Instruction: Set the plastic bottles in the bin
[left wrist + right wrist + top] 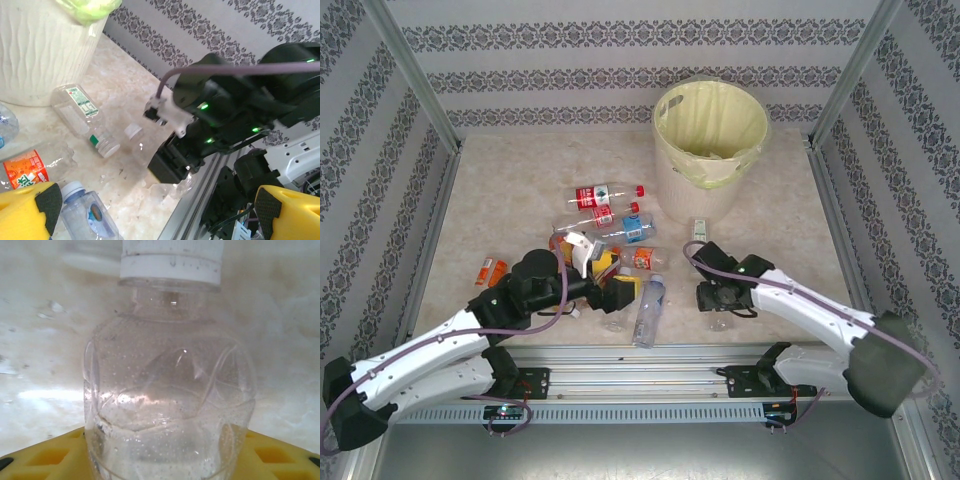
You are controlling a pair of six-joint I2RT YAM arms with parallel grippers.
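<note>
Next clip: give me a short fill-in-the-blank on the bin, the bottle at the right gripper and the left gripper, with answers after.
1. The bin stands ___, not tipped over.
2. The clear bottle at the right gripper has a ___ cap.
3. The left gripper is ___, holding nothing.
Missing words: upright; white; open.
</note>
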